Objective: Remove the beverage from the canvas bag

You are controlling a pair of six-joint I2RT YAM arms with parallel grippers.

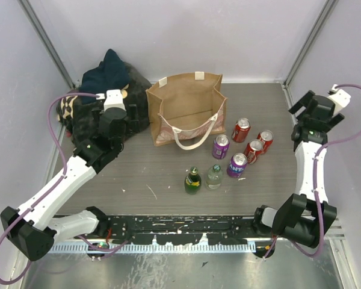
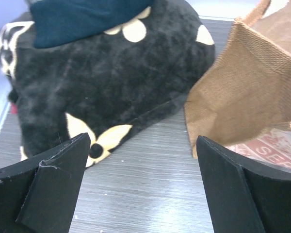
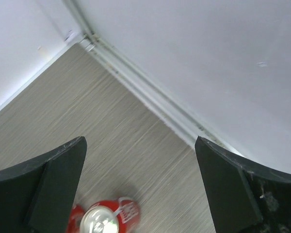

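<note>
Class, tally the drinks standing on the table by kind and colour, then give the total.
Red cans: 3
Purple cans: 2
Green bottle: 1
Clear bottle: 1
Total: 7

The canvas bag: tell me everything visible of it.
The canvas bag is a tan-brown, coarse-woven boxy tote, standing upright and open at the top. A cream strap handle droops over its near side, which bears a pinkish print. Only brown fabric shows inside. The black plush bag sits close on its left.
</note>
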